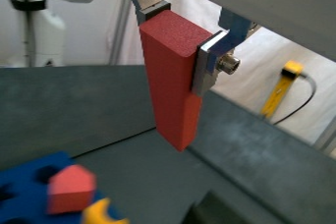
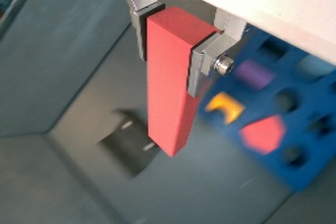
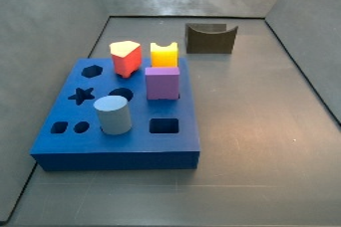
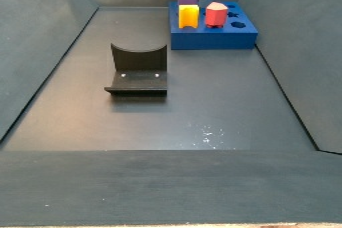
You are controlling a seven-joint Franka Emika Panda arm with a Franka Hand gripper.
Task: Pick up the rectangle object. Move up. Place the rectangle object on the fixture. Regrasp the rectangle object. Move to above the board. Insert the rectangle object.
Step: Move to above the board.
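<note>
My gripper (image 1: 182,36) is shut on the upper end of the rectangle object (image 1: 171,90), a long plain red bar that hangs down between the silver fingers, clear of the floor. Both wrist views show this grip (image 2: 174,46) on the bar (image 2: 171,95). The fixture (image 2: 132,141) lies blurred on the floor below the bar's lower end. It also shows in both side views (image 3: 210,37) (image 4: 138,69), standing empty. The blue board (image 3: 118,161) (image 4: 214,40) lies off to one side (image 2: 300,120). Neither the gripper nor the bar shows in either side view.
On the board stand a red block with a cream pentagon top (image 3: 126,58), a yellow piece (image 3: 163,54), a purple cube (image 3: 163,82) and a grey cylinder (image 3: 115,114). Sloped grey walls ring the floor. A yellow tool (image 1: 282,88) lies outside the wall.
</note>
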